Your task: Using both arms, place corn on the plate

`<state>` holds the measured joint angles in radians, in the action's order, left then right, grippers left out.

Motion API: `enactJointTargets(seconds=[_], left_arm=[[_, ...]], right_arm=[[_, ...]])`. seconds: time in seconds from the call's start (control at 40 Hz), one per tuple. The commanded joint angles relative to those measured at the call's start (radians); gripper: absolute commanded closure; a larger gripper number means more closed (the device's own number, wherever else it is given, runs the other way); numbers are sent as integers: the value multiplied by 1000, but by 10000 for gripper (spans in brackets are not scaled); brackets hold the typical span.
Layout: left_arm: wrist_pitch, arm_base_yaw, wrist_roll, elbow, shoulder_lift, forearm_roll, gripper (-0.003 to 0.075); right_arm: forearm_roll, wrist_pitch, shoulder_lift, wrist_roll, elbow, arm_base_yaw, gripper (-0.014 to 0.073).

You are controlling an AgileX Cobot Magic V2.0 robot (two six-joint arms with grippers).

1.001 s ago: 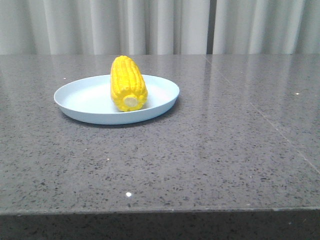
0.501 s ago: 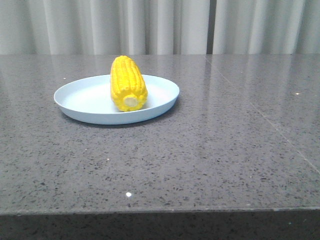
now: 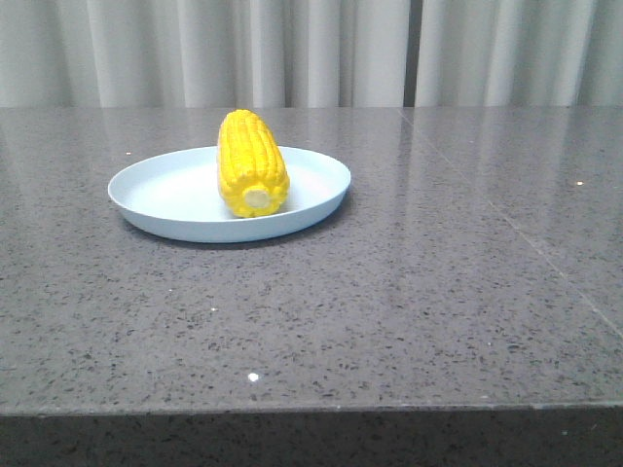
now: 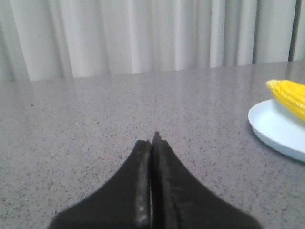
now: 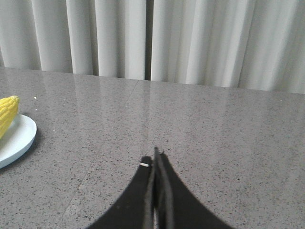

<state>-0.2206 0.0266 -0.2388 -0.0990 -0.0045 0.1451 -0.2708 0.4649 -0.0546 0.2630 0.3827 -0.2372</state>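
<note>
Bright yellow corn (image 3: 252, 161), its stub end pale cream, on a plain pale-blue plate (image 3: 175, 195). Grey table (image 3: 409, 292) speckled dark and white; off-white pleated curtain (image 3: 311, 49). My left gripper (image 4: 152, 143) and right gripper (image 5: 156, 157): black.

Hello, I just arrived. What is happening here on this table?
Nothing is being handled right now. The corn lies on the plate, its pale stub end facing the front camera. The left gripper and the right gripper are both shut and empty, each away from the plate over the grey table. The placing looks done.
</note>
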Motion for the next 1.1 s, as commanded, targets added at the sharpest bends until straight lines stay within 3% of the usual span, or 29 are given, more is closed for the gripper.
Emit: enactJointTargets(seconds=[0.0, 0.2, 1.08], left_arm=[[140, 0, 11, 20, -21, 2, 741], [221, 0, 11, 109, -23, 0, 741], [190, 0, 11, 109, -21, -21, 741]], right_arm=[[-25, -77, -10, -9, 23, 5, 661], [-25, -77, -10, -9, 23, 5, 661], [-26, -75, -10, -9, 23, 5, 661]])
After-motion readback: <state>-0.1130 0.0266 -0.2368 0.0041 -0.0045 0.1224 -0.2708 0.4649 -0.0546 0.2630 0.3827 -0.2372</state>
